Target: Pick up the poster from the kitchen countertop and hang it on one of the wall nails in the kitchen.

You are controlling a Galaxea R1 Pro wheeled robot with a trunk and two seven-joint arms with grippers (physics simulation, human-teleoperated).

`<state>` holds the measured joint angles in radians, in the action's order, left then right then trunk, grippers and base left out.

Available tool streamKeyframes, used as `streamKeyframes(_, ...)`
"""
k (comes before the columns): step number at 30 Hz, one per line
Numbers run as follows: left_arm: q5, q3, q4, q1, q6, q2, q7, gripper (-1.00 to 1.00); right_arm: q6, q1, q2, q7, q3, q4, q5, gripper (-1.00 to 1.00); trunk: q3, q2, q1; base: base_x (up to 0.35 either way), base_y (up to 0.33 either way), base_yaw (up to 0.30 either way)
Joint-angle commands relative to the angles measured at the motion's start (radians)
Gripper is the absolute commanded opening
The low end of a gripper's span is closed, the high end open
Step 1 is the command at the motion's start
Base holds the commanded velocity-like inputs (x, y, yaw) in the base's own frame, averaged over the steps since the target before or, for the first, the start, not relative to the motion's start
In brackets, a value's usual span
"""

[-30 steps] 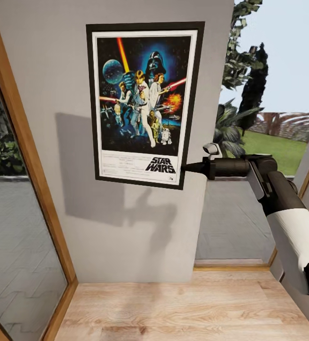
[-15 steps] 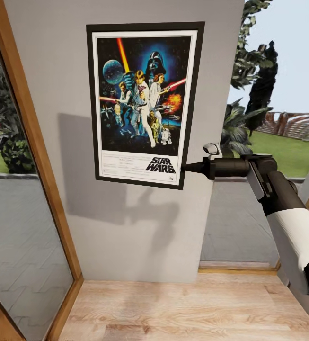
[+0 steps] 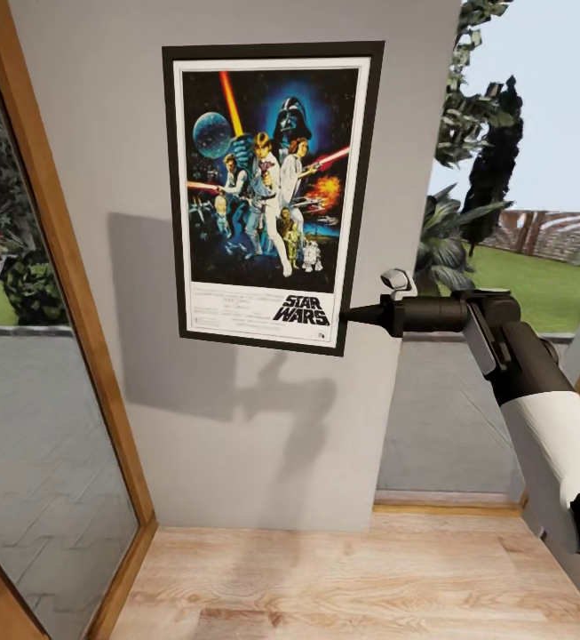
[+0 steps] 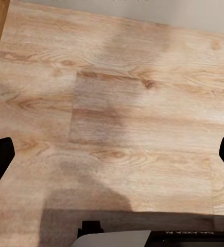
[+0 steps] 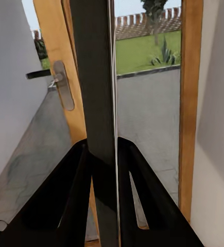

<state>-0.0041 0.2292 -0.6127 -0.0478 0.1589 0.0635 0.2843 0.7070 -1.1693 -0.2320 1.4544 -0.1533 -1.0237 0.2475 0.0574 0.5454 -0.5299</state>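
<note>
The poster [image 3: 267, 196] stands upright in front of the off-white wall, its dark blue artwork and "Star Wars" title facing me. My right gripper [image 3: 347, 314] is shut on the black frame at the poster's lower right edge. In the right wrist view the poster [image 5: 99, 77] appears edge-on as a dark strip pinched between the two black fingers [image 5: 73, 195]. My left gripper [image 4: 113, 154] is open, fingers far apart, over bare wooden floor. The wall nail is hidden. The kitchen countertop is out of view.
The off-white wall panel [image 3: 236, 418] sits between a wooden-framed glass door [image 3: 76, 293] on the left and a window [image 3: 503, 222] with garden on the right. Wooden floor [image 3: 352, 578] lies below. A door handle [image 5: 63, 85] appears in the right wrist view.
The whole picture has shifted, with the wall and door frame sliding slightly right, so the camera moved. The poster and right gripper keep their place in the picture, grip unchanged.
</note>
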Motion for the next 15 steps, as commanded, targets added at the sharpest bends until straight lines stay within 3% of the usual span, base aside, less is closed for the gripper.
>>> streamKeyframes(1,-0.001,0.004,-0.001,0.0,0.001,-0.001,0.007,1.0,0.014,-0.001,-0.001,0.001,-0.003,0.0,0.009,-1.0,0.002,0.002,-0.001,0.081,0.071,0.0)
streamKeyframes(6,-0.001,0.004,-0.001,0.0,0.001,-0.001,0.007,1.0,0.014,-0.001,-0.001,0.001,-0.003,0.001,0.009,-1.0,0.002,0.002,-0.001,0.159,0.141,0.0)
streamKeyframes(15,-0.001,0.004,-0.001,0.0,0.001,-0.001,0.006,1.0,0.014,-0.001,-0.001,0.001,-0.003,0.001,0.009,-1.0,0.002,0.002,-0.001,0.07,0.043,0.0)
